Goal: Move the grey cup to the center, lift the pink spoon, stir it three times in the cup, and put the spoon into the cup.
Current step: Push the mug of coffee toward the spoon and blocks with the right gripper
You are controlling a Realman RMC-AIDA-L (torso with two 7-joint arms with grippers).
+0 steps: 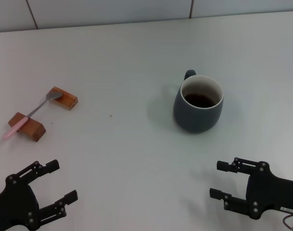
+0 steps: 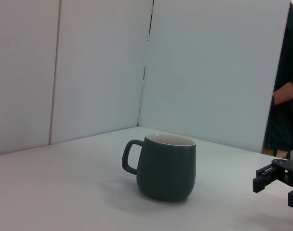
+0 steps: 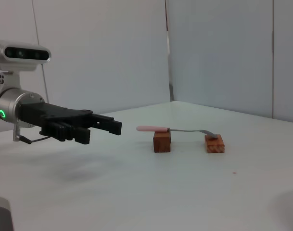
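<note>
The rounded slate-grey cup (image 1: 198, 104) is found at 11 o'clock of the nearer right gripper (image 1: 222, 180), whose jaws are parted and empty.

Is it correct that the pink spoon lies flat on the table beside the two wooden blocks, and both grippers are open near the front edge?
Not quite. The pink spoon does not lie flat on the table: it bridges the two wooden blocks, raised off the surface, as the right wrist view shows. The rest holds: the left gripper and the right gripper are both open near the front edge.
</note>
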